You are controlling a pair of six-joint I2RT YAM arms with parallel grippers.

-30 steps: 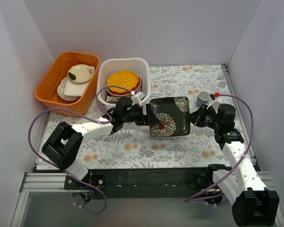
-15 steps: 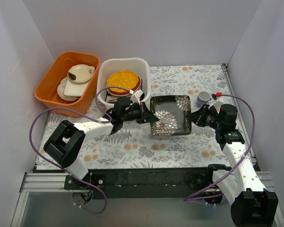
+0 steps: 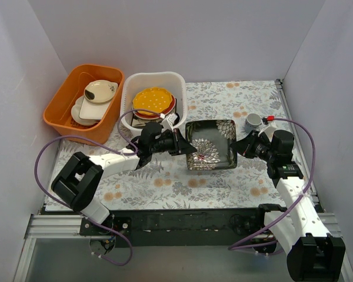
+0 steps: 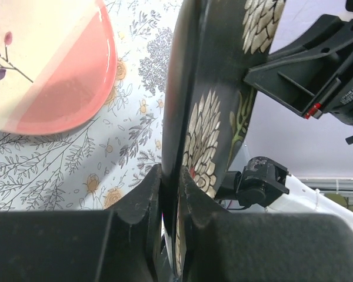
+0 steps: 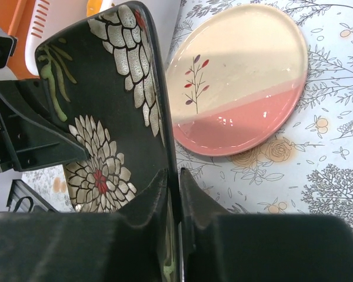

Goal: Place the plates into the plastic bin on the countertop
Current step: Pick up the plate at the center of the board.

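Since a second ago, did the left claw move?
Yes. The left gripper closed and now pinches the left edge of the black flowery plate.

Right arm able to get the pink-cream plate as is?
Probably not: right gripper is shut on the black floral plate, shared with the left gripper; the pink-cream plate lies on the countertop below.

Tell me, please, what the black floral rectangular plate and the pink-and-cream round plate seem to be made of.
The black floral rectangular plate looks like glazed ceramic, possibly melamine: thin smooth edge, sheen over the printed flowers. The pink-and-cream round plate looks like glazed ceramic: bright glints on its pink band.
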